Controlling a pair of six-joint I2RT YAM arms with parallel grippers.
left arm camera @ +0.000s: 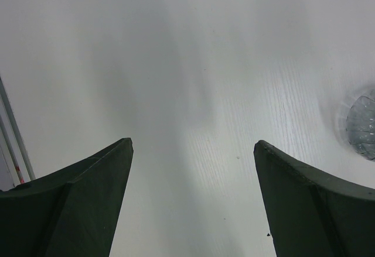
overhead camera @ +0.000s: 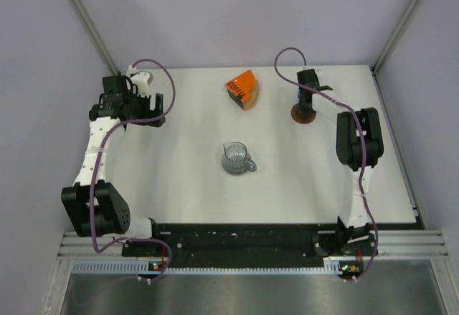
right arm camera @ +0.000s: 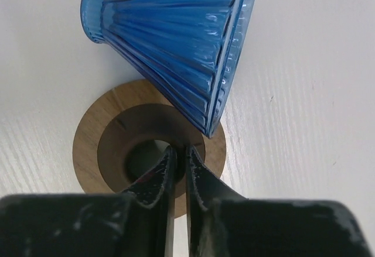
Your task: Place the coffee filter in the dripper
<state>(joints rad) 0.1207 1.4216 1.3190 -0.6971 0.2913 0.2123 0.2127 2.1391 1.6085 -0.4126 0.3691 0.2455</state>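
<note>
The dripper (right arm camera: 176, 40), a blue ribbed cone, lies on its side, and its wide rim rests over a dark brown flat ring (right arm camera: 94, 134). My right gripper (right arm camera: 180, 151) is shut, its fingertips together at the edge of the ring's hole, just short of the dripper's rim. In the top view this gripper (overhead camera: 304, 110) hides the dripper. A thin tan edge (overhead camera: 255, 95) shows along the right side of the orange box (overhead camera: 241, 87); it looks like the coffee filter, mostly hidden. My left gripper (left arm camera: 193, 146) is open and empty over bare table at the far left (overhead camera: 156, 108).
A grey clear pitcher (overhead camera: 236, 158) with a handle stands mid-table; its rim shows at the right edge of the left wrist view (left arm camera: 360, 125). The enclosure walls and metal frame posts close in the table's far corners and sides.
</note>
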